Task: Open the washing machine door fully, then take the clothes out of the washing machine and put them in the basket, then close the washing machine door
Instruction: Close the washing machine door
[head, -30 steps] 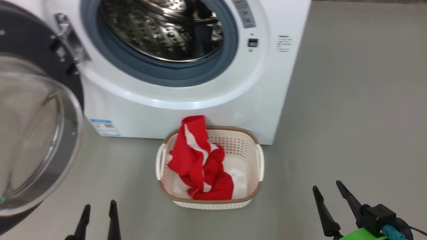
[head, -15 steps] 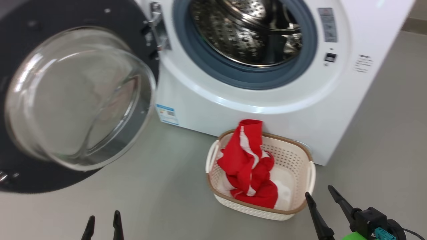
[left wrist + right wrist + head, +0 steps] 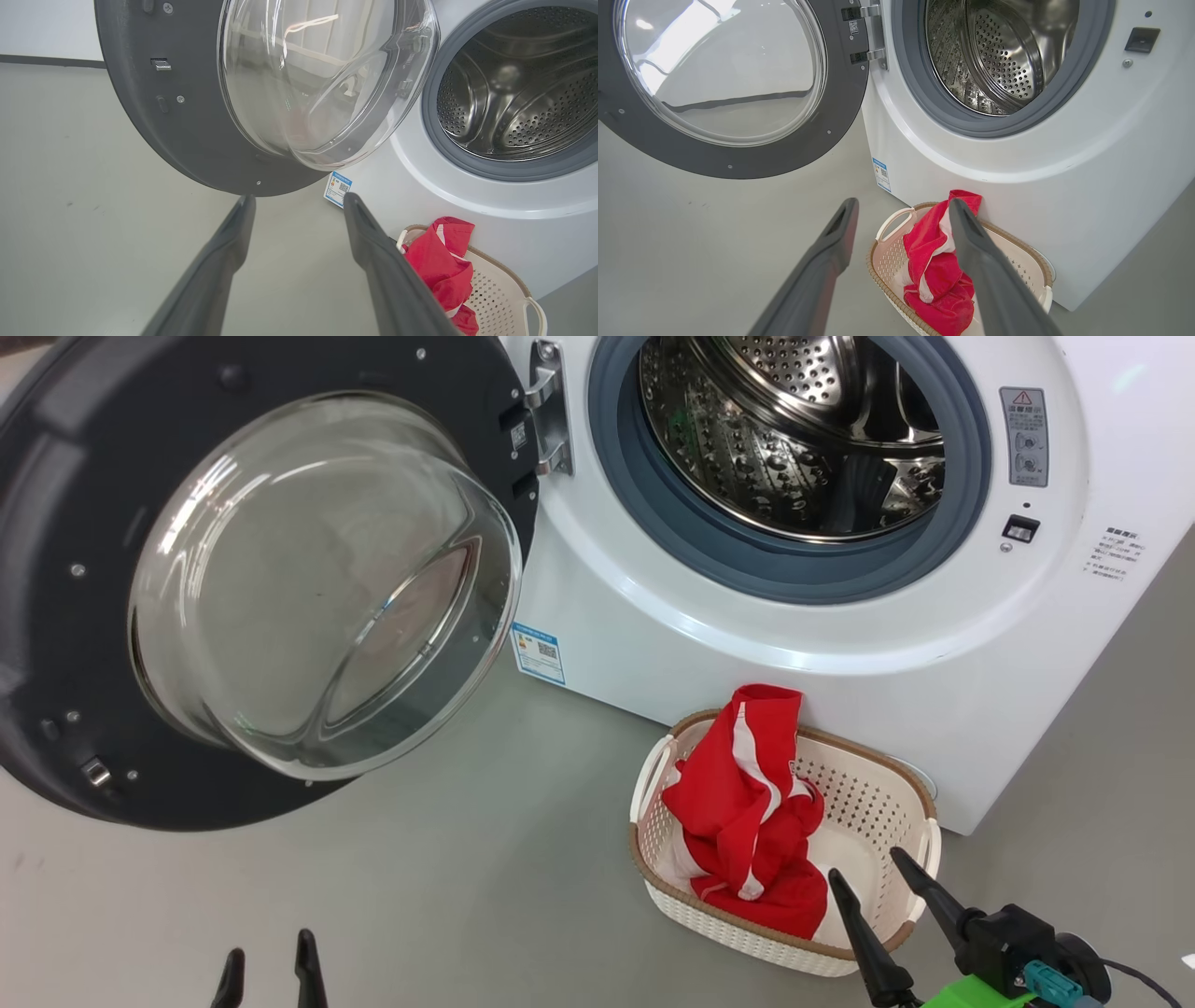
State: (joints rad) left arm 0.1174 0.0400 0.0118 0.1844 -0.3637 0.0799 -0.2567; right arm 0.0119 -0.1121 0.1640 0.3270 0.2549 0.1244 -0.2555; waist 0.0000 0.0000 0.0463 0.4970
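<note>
My left gripper (image 3: 268, 966) hangs low over the floor with its two long dark fingers spread wide and nothing between them. From its wrist camera they point up toward the lower edge of the large round door with the wide dark rim (image 3: 56, 616). My right gripper (image 3: 865, 865) is also wide open and empty. It hovers high up and well short of the small cream perforated plastic basket with the brown woven-look rim (image 3: 873, 798).

The bright red garments with white stripes (image 3: 747, 803) lie bunched in the left half of that basket, with one fold draped up over the far rim against the machine. The basket stands on the floor, tight against the foot of the big white front-loading washing machine (image 3: 840, 653) and just below the opening. I judge it was put there to keep each drop short.

The perforated steel drum (image 3: 794, 448) inside the grey rubber ring (image 3: 803, 574) shows no red in any part I can see, so unloading looks finished. The door is swung far out to the left on its metal hinge (image 3: 551, 411), and its clear bulging glass bowl (image 3: 317, 588) faces me. Closing it is what remains, and my left arm is the nearer one for the push.

The plain grey floor (image 3: 420, 877) is smooth, with a few faint scuffs. A pale wall with a dark strip at its foot (image 3: 46, 28) shows in the left wrist view.
</note>
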